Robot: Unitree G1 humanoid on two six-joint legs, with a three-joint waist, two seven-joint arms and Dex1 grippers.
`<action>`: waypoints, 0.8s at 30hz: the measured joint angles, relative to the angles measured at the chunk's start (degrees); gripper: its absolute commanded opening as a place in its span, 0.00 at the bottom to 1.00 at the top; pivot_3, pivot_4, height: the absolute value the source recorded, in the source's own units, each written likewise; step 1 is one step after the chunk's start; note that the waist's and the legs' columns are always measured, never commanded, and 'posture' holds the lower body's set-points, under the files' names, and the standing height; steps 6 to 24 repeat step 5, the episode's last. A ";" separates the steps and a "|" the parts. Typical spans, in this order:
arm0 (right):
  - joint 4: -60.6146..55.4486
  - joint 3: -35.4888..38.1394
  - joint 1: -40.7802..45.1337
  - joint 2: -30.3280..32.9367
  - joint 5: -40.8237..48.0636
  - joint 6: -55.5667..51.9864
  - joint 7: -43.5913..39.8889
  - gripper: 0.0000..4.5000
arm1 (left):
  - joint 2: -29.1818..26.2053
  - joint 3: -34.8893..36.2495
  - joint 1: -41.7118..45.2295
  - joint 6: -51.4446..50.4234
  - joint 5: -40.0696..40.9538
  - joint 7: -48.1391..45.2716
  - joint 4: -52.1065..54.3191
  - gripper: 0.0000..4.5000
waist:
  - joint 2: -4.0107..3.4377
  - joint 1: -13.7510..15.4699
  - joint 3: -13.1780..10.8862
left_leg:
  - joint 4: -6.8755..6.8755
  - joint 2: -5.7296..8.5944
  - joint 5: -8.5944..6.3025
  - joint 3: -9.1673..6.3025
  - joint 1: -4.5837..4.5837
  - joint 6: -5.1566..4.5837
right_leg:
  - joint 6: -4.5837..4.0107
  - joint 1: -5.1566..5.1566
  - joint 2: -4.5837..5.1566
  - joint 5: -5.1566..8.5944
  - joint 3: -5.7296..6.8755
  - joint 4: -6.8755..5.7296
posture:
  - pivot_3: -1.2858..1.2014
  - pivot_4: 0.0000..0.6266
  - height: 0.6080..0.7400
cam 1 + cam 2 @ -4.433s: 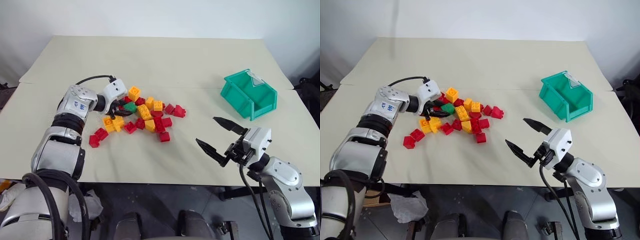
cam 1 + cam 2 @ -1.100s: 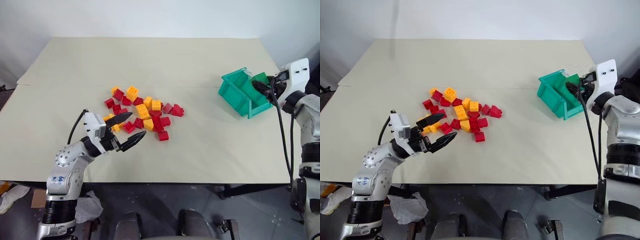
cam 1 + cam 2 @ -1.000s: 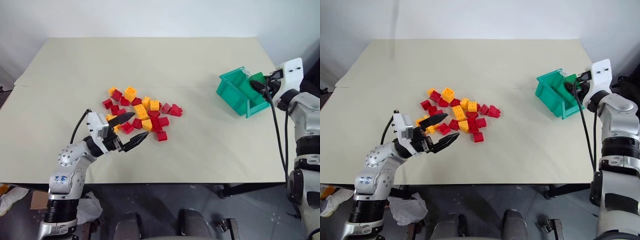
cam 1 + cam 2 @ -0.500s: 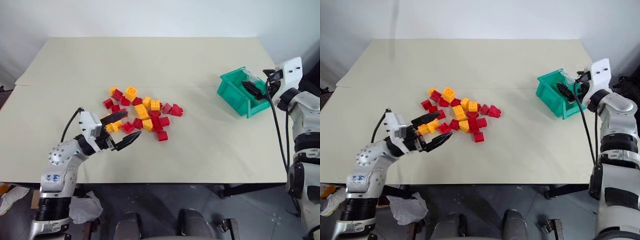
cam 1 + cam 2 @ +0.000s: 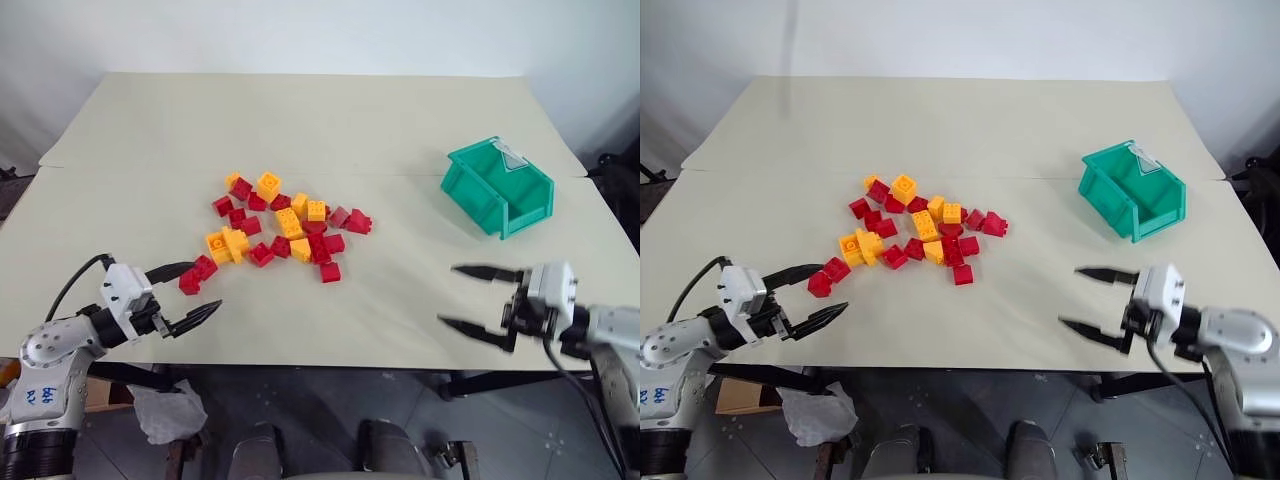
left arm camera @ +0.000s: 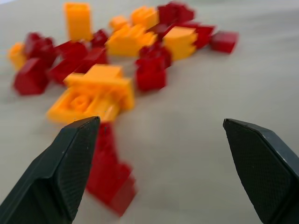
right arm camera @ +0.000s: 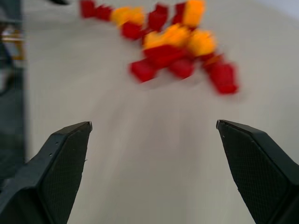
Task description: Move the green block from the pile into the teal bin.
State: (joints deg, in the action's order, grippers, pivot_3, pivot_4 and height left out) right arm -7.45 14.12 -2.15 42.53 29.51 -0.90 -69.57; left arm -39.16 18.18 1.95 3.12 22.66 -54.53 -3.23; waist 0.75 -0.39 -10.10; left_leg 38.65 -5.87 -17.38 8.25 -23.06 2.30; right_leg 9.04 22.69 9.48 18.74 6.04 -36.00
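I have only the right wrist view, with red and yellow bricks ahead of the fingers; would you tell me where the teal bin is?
Observer: The teal bin stands at the table's far right, well apart from the pile.
Operator: Thank you. Where is the right end effector relative to it?
Observer: The right end effector hovers open and empty by the table's near edge, on the near side of the bin.
Operator: And the left one?
Observer: The left end effector is open and empty at the near left, close to a red brick on the pile's fringe.
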 measured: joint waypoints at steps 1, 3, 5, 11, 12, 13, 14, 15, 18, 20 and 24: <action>-0.19 0.00 -1.16 -0.44 -0.08 0.56 0.31 0.99 | 0.05 0.00 0.00 0.44 -0.18 0.31 0.02 1.00 | 0.00 0.03 0.00 | 0.02 0.00 0.00 0.00 0.01 0.00 | 0.00 -0.01 0.00 0.00 0.00 0.00 | 0.52 0.24 1.00; -0.20 0.02 -1.85 -0.75 -0.49 1.12 1.30 0.99 | 0.29 -0.03 -0.01 0.66 -0.38 1.26 0.14 1.00 | -0.01 0.01 0.00 | 0.05 -0.01 0.00 0.02 0.04 0.00 | -0.02 -0.01 0.00 -0.01 -0.01 -0.01 | 0.52 0.24 1.00; -0.20 0.62 -1.81 -1.46 -0.57 1.65 2.93 0.99 | 0.63 -0.12 0.00 0.45 -0.70 2.87 0.18 1.00 | 0.00 0.04 0.00 | 0.07 -0.03 0.00 0.01 0.06 0.00 | -0.03 -0.01 0.00 -0.02 -0.01 -0.01 | 0.52 0.24 1.00; -0.20 0.62 -1.81 -1.46 -0.57 1.65 2.93 0.99 | 0.63 -0.12 0.00 0.45 -0.70 2.87 0.18 1.00 | 0.00 0.04 0.00 | 0.07 -0.03 0.00 0.01 0.06 0.00 | -0.03 -0.01 0.00 -0.02 -0.01 -0.01 | 0.52 0.24 1.00; -0.20 0.62 -1.81 -1.46 -0.57 1.65 2.93 0.99 | 0.63 -0.12 0.00 0.45 -0.70 2.87 0.18 1.00 | 0.00 0.04 0.00 | 0.07 -0.03 0.00 0.01 0.06 0.00 | -0.03 -0.01 0.00 -0.02 -0.01 -0.01 | 0.52 0.24 1.00; -0.20 0.62 -1.81 -1.46 -0.57 1.65 2.93 0.99 | 0.63 -0.12 0.00 0.45 -0.70 2.87 0.18 1.00 | 0.00 0.04 0.00 | 0.07 -0.03 0.00 0.01 0.06 0.00 | -0.03 -0.01 0.00 -0.02 -0.01 -0.01 | 0.52 0.24 1.00; -0.20 0.62 -1.81 -1.46 -0.57 1.65 2.93 0.99 | 0.63 -0.12 0.00 0.45 -0.70 2.87 0.18 1.00 | 0.00 0.04 0.00 | 0.07 -0.03 0.00 0.01 0.06 0.00 | -0.03 -0.01 0.00 -0.02 -0.01 -0.01 | 0.52 0.24 1.00; -0.20 0.62 -1.81 -1.46 -0.57 1.65 2.93 0.99 | 0.63 -0.12 0.00 0.45 -0.70 2.87 0.18 1.00 | 0.00 0.04 0.00 | 0.07 -0.03 0.00 0.01 0.06 0.00 | -0.03 -0.01 0.00 -0.02 -0.01 -0.01 | 0.52 0.24 1.00; -0.20 0.62 -1.81 -1.46 -0.57 1.65 2.93 0.99 | 0.63 -0.12 0.00 0.45 -0.70 2.87 0.18 1.00 | 0.00 0.04 0.00 | 0.07 -0.03 0.00 0.01 0.06 0.00 | -0.03 -0.01 0.00 -0.02 -0.01 -0.01 | 0.52 0.24 1.00; -0.20 0.62 -1.81 -1.46 -0.57 1.65 2.93 0.99 | 0.63 -0.12 0.00 0.45 -0.70 2.87 0.18 1.00 | 0.00 0.04 0.00 | 0.07 -0.03 0.00 0.01 0.06 0.00 | -0.03 -0.01 0.00 -0.02 -0.01 -0.01 | 0.52 0.24 1.00; -0.20 0.62 -1.81 -1.46 -0.57 1.65 2.93 0.99 | 0.63 -0.12 0.00 0.45 -0.70 2.87 0.18 1.00 | 0.00 0.04 0.00 | 0.07 -0.03 0.00 0.01 0.06 0.00 | -0.03 -0.01 0.00 -0.02 -0.01 -0.01 | 0.52 0.24 1.00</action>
